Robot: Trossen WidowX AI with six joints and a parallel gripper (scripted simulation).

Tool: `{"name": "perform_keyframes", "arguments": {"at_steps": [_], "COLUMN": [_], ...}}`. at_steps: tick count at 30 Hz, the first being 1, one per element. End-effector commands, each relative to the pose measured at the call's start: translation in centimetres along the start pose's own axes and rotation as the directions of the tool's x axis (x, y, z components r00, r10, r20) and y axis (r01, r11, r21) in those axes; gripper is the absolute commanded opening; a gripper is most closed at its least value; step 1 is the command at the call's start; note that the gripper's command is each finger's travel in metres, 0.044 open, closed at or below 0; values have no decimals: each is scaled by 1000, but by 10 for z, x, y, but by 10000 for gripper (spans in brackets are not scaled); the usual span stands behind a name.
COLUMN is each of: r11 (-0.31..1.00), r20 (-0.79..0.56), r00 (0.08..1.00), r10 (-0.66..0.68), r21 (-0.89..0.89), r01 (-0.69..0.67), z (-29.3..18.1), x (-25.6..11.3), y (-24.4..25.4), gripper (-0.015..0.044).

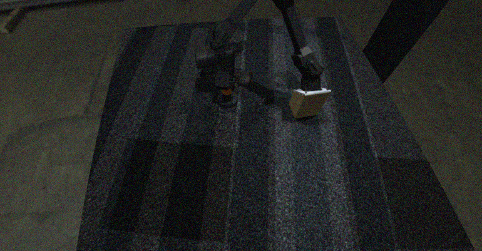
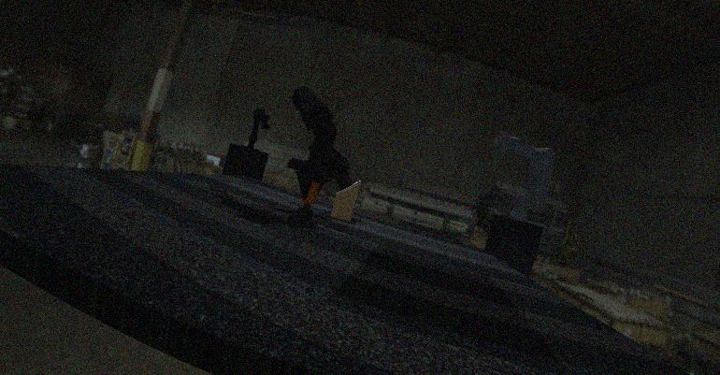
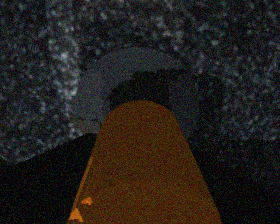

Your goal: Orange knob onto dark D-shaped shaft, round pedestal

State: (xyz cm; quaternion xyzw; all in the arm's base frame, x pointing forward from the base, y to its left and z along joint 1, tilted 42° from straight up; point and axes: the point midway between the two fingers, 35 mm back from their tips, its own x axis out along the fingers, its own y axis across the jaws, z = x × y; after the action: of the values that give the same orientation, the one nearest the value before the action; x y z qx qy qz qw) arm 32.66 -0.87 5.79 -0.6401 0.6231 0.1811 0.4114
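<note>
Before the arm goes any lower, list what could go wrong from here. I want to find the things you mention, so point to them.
1. The gripper point(image 1: 226, 86) point(image 2: 313, 183) is shut on the orange knob point(image 1: 226, 91) point(image 2: 312, 192) point(image 3: 146, 165), whose hole and flat side are out of sight; a misaligned flat could jam on the shaft.
2. In the wrist view the knob covers part of the round pedestal point(image 1: 233, 104) point(image 2: 300, 217) point(image 3: 93, 85), so a sideways offset might go unnoticed.
3. The scene is very dark and grainy, so partial seating could pass for full.

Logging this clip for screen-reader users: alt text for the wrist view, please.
The orange knob, held in the gripper, fills the lower middle of a dark, grainy picture. Beyond its rounded end shows part of a grey round pedestal, partly in black shadow, on a speckled surface.
</note>
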Motion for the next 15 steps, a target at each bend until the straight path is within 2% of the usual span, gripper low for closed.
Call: {"name": "perform_keyframes", "arguments": {"at_steps": [1, 15], "r11": [999, 999], "r20": [-1, -1], "r00": [1000, 1000], "r10": [-2, -2], "r21": [-44, -44], "r01": [2, 2], "z": [0, 0], "x": [1, 3], "y": [0, 1], "gripper": [0, 0]}}
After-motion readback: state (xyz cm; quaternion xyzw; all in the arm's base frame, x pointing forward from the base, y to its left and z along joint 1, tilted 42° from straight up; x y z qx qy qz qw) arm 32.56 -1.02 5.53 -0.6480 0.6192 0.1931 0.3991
